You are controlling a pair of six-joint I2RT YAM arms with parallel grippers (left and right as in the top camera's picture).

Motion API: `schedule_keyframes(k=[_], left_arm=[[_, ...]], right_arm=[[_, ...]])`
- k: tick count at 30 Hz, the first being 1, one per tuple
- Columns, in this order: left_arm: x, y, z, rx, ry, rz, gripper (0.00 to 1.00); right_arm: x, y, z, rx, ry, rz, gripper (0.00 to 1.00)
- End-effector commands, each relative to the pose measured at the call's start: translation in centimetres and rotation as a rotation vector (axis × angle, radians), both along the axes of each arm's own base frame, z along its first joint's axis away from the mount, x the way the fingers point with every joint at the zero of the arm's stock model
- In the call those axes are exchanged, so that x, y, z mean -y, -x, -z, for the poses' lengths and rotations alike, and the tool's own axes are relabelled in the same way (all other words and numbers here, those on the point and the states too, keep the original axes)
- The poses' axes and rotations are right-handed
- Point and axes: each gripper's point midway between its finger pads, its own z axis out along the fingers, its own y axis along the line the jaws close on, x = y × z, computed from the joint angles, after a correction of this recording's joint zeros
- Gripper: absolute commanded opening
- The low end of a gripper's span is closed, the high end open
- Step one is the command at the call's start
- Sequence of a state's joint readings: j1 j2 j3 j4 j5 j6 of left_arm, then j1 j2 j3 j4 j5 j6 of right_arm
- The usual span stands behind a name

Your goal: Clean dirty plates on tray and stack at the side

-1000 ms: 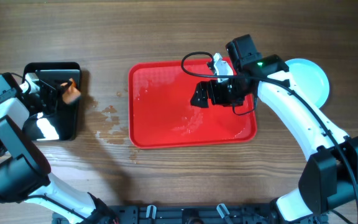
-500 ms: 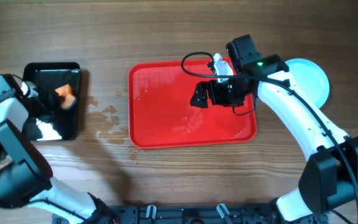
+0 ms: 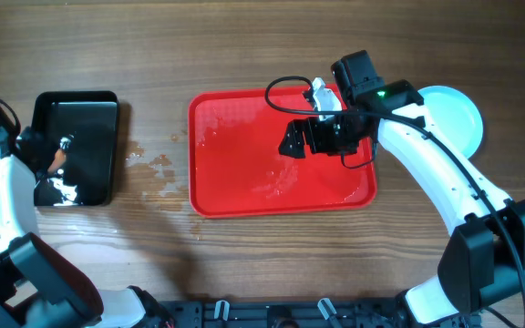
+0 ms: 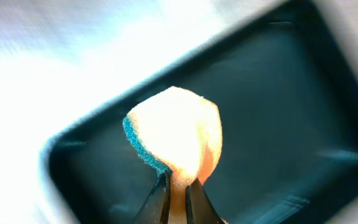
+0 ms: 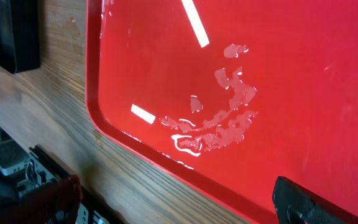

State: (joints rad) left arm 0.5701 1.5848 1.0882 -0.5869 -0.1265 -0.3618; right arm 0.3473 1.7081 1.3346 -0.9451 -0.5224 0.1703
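Sponge, orange with a teal scrub face, is pinched at its lower end by the left tool, whose fingers are closed tight on it. It hangs over the black bin near the left edge of the desk. The tray lies mid-desk with its long sides along the desk's near and far edges. It carries no plate, only a film of water across its floor. More drops spot the desk between bin and tray. The right tool hangs over the right half of the tray with its fingers spread wide and nothing between them. A pale-blue plate sits on the desk just beside the tray's right far corner, toward the right edge, partly covered by the right arm. I cannot tell whether others lie under it.
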Motion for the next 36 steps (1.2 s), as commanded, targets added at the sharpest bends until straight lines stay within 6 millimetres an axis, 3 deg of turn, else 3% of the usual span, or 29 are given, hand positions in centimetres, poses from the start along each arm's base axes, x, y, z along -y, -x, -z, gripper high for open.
schedule_keyframes(k=[1,5,9,15,22,27,36], left_arm=[[-2.8,2.2,-1.0,-0.189,-0.237,-0.046,0.04],[-2.2,1.7,-0.9,-0.262,-0.316,0.001,0.04],[-0.5,-0.3,-0.7,-0.351,-0.435,0.127,0.04],[2.1,-2.4,1.2,-0.465,-0.524,0.274,0.04],[1.1,-1.6,3.7,-0.673,-0.647,0.286,0.04],[0.5,-2.2,3.4,-0.712,-0.709,0.309,0.04],[3.1,-4.9,4.4,-0.682,-0.699,0.491,0.04]], right_arm=[[-0.1,-0.1,-0.2,0.031,0.001,-0.019,0.99],[-0.1,-0.2,-0.2,0.036,0.000,-0.022,0.99],[-0.1,-0.2,-0.3,0.046,0.000,-0.034,0.99],[-0.1,-0.2,-0.3,0.046,0.001,-0.035,0.99],[-0.1,-0.2,-0.2,0.055,0.003,-0.055,0.99],[0.0,-0.1,-0.2,0.054,0.003,-0.056,0.99],[0.0,-0.1,-0.2,0.052,0.003,-0.055,0.99]])
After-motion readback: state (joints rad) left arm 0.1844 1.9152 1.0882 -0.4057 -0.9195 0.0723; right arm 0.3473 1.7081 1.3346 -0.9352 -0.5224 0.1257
